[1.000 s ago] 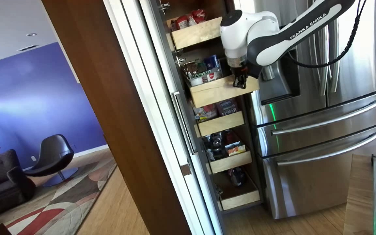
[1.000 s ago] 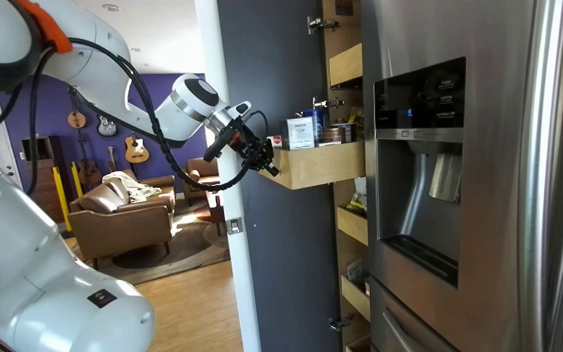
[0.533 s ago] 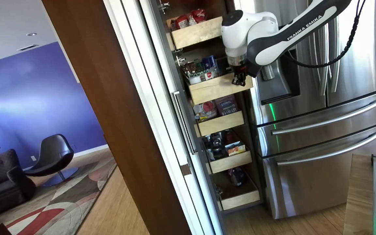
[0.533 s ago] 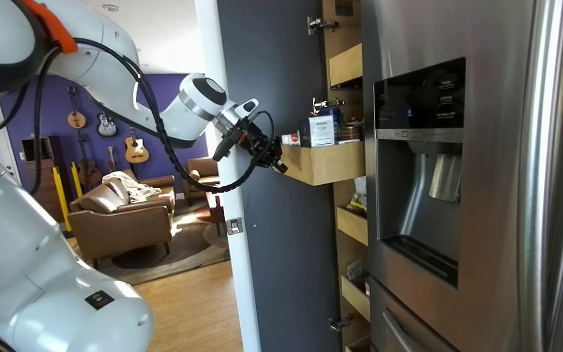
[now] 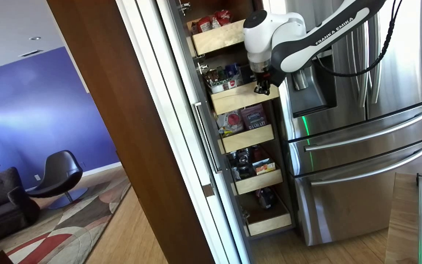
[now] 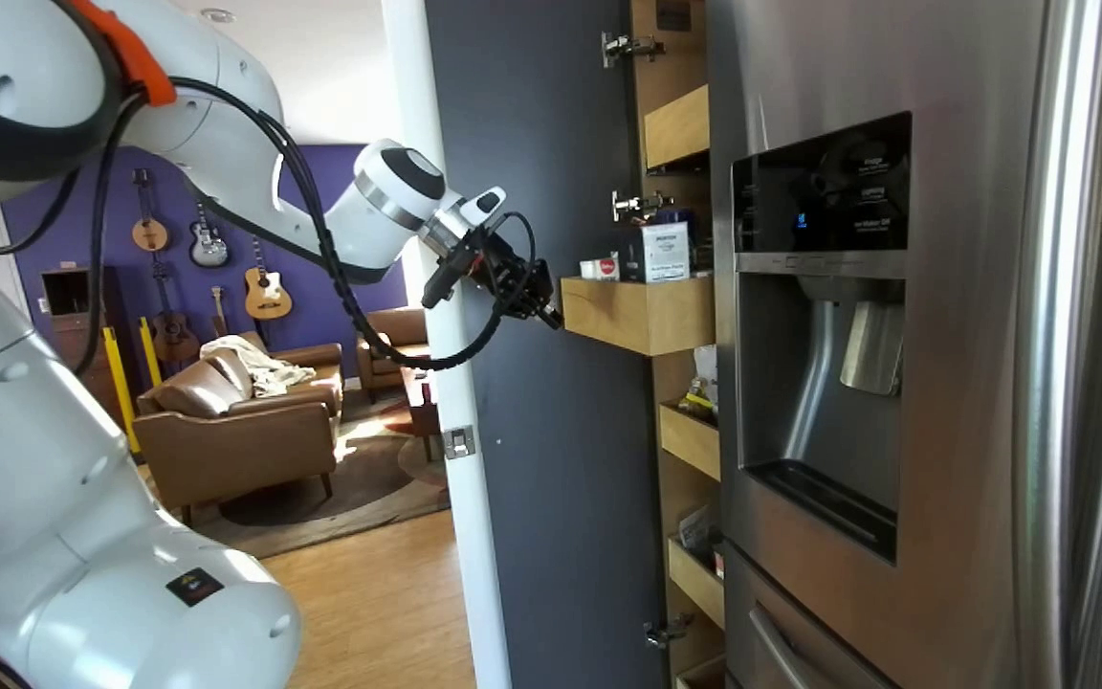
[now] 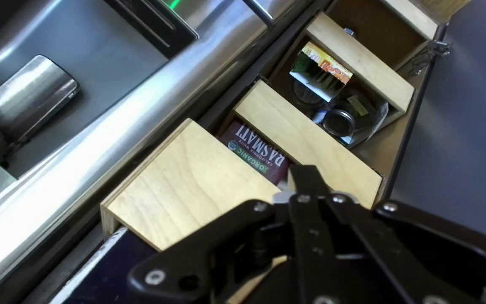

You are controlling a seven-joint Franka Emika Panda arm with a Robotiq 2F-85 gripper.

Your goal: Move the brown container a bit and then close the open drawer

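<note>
Arm (image 6: pixel 15 440), cropped left | tan sofa (image 6: pixel 235 450), wood floor (image 6: pixel 388 584), purple wall (image 6: pixel 317 306) beyond | here's the gripper (image 6: pixel 552 317), closed up, right at the open drawer (image 6: pixel 606 311), contact unclear | drawer juts from pantry (image 6: pixel 675 378), white box (image 6: pixel 668 252) half-hiding what's behind, brown container unidentifiable | steel fridge (image 6: pixel 962 383), cropped

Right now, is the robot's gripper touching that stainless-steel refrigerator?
Apart: in an exterior view, the open wooden drawer shows between the gripper and the refrigerator.

Blocked ahead by the jutting drawer (image 6: pixel 642 316), sideways by the fridge (image 6: pixel 972 383) and grey door (image 6: pixel 556 440); passable below (in front of the lower drawers (image 6: pixel 690 442)).
</note>
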